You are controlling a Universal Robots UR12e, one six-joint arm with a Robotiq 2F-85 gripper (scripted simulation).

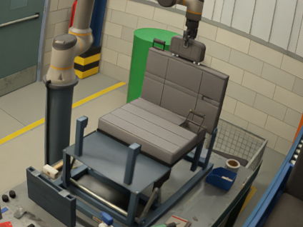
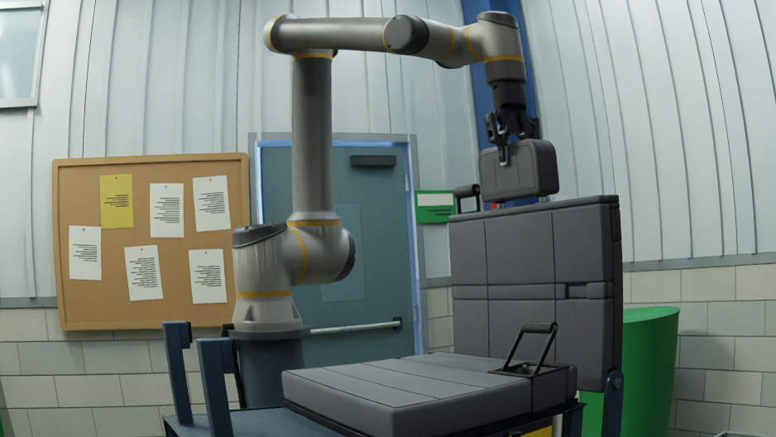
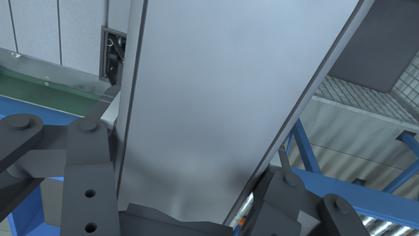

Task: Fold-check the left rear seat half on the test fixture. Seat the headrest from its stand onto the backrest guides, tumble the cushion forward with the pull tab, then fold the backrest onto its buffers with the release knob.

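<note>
The grey headrest [image 1: 187,48] [image 2: 518,169] [image 3: 211,117] is held from above by my closed gripper [image 1: 186,40] [image 2: 509,142]. It hangs just over the top edge of the upright backrest [image 1: 184,85] [image 2: 535,282], with its posts close to that edge. The release knob [image 1: 159,43] [image 2: 467,196] stands on the backrest's top, to the left of the headrest. The seat cushion [image 1: 150,128] [image 2: 412,391] lies flat on the blue fixture. Its pull tab [image 1: 194,119] [image 2: 535,347] stands up as a loop at one corner.
A green drum [image 1: 152,62] [image 2: 646,369] stands behind the backrest by the block wall. A wire basket [image 1: 237,142] sits beyond the fixture. A blue bin [image 1: 220,177] and a tape roll [image 1: 232,164] lie on the table. Blue buffer posts [image 1: 131,162] stand in front of the cushion.
</note>
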